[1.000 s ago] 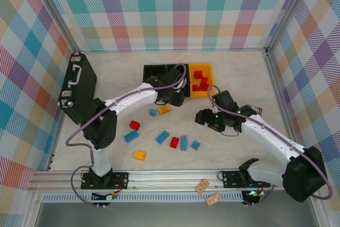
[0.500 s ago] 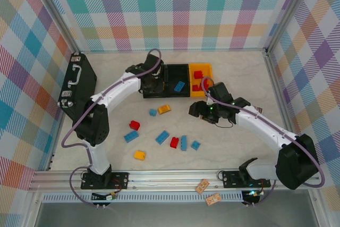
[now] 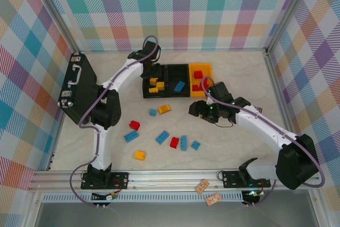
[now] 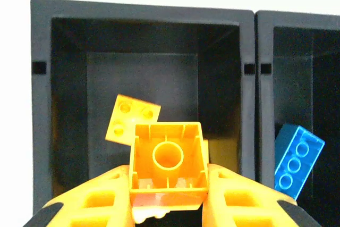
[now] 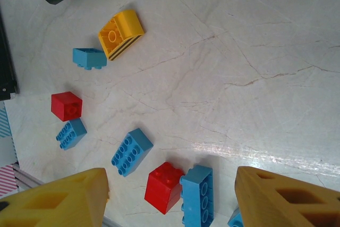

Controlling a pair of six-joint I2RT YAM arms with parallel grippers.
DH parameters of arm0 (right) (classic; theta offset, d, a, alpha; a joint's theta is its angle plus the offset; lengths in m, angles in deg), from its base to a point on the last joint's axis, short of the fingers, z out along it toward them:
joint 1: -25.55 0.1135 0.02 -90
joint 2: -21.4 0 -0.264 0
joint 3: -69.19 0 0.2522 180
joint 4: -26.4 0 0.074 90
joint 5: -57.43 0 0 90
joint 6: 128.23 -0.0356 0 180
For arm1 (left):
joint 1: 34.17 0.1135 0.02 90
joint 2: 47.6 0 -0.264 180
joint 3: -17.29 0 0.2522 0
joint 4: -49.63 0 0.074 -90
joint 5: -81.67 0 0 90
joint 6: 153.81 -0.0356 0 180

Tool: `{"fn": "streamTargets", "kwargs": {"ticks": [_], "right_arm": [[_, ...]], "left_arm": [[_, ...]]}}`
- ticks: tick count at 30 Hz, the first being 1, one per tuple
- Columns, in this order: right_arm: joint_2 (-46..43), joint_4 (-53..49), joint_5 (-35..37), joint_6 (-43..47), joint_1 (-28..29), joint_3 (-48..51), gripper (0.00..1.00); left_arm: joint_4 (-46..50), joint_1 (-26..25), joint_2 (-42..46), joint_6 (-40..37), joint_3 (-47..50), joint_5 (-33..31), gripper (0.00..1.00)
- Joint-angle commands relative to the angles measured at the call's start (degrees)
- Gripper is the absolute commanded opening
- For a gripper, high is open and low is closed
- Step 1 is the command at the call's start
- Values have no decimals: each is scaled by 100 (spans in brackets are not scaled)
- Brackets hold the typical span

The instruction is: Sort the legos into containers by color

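Left tool (image 4: 169, 182): clenching a yellow brick (image 4: 169, 155), hovering over the left black bin (image 4: 69, 89) at 12 o'clock of the counter (image 3: 239, 78).
Right tool (image 5: 170, 190): hanging released, grasping nothing, above the loose bricks (image 5: 132, 151).
Doing it well: opening only while centred, keeping clear of the 3 o'clock wall.
Loose bricks: five blue, two red, two yellow.
Middle bin (image 4: 264, 41): holding one blue brick (image 4: 297, 158).

Yellow brick (image 4: 169, 166) in your left gripper (image 4: 169, 198): smooth, glossy plastic.
Black bin (image 4: 143, 30) beyond it: matt plastic.
Tabletop (image 5: 255, 51) under your right gripper (image 5: 171, 198): smooth, faintly shiny, veined like stone.
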Motion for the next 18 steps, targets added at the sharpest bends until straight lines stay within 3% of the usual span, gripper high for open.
{"fn": "streamTargets", "kwargs": {"ticks": [1, 9, 18], "right_arm": [[5, -44, 1, 62, -19, -163, 64], [22, -77, 45, 78, -27, -176, 64], [54, -46, 12, 68, -27, -176, 64]], "left_arm": [[348, 42, -286, 113, -526, 106, 26], [427, 42, -698, 220, -947, 124, 29], [416, 40, -604, 276, -934, 167, 51]]}}
